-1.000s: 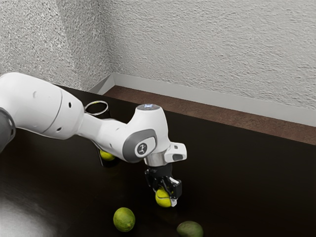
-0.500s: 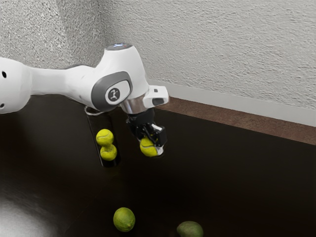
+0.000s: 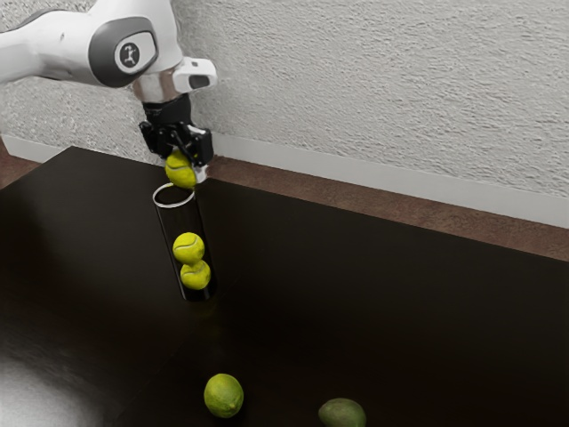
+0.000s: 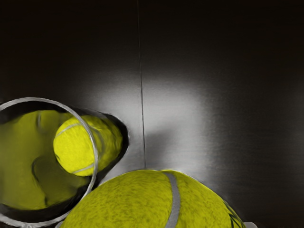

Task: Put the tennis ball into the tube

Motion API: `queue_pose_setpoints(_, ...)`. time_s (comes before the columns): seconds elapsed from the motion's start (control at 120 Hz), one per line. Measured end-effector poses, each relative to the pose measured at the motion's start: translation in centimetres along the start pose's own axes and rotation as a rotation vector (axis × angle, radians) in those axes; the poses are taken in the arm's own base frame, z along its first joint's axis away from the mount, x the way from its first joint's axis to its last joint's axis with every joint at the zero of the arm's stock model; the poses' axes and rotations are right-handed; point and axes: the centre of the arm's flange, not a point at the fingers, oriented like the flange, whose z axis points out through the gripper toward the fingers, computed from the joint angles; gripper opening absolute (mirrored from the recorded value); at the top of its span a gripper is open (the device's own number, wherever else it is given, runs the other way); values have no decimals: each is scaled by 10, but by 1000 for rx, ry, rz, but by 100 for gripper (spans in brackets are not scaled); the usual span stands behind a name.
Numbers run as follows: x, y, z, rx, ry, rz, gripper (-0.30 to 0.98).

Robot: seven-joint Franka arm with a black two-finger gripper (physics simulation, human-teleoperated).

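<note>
My gripper (image 3: 185, 169) is shut on a tennis ball (image 3: 180, 170), held up near the rim of the clear tube (image 3: 173, 196) in the exterior view. The tube stands upright on the table, with one tennis ball (image 3: 188, 248) resting on another tennis ball (image 3: 196, 275) inside. In the wrist view the held ball (image 4: 147, 204) lies at the lower edge, beside the tube's round rim (image 4: 94, 156). Through the mouth a ball (image 4: 74, 147) is visible inside. The held ball is outside the tube, beside its opening.
A lime (image 3: 223, 396) and a dark green avocado-like fruit (image 3: 342, 413) lie on the dark table (image 3: 382, 311) near the exterior view's lower edge, well apart from the tube. A textured wall (image 3: 382, 89) rises behind the table.
My gripper has carried the ball up and toward the exterior view's left, from low over the table to the tube's mouth. The tube and the fruits have stayed put.
</note>
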Motion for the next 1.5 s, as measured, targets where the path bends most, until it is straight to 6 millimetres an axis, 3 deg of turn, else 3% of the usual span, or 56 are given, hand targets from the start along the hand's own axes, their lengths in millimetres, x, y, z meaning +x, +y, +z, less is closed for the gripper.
queue_pose_setpoints(0.092, 4, -31, 8, 14, -26, -11, 35)
queue_pose_setpoints(0.158, 10, -42, 17, 19, -44, -1, 35)
queue_pose_setpoints(0.308, 22, -39, 31, 18, -67, 54, 35)
queue_pose_setpoints(0.7, 44, -67, 59, -3, -95, 86, 35)
queue_pose_setpoints(0.842, 47, -76, 59, -6, -92, 87, 35)
queue_pose_setpoints(1.142, 47, -75, 56, 3, -88, 115, 59)
queue_pose_setpoints(1.242, 42, -72, 41, 14, -56, 123, 63)
queue_pose_setpoints(1.342, 22, -45, -8, 42, 9, 150, 65)
queue_pose_setpoints(1.5, 2, -33, -49, 47, 44, 132, 67)
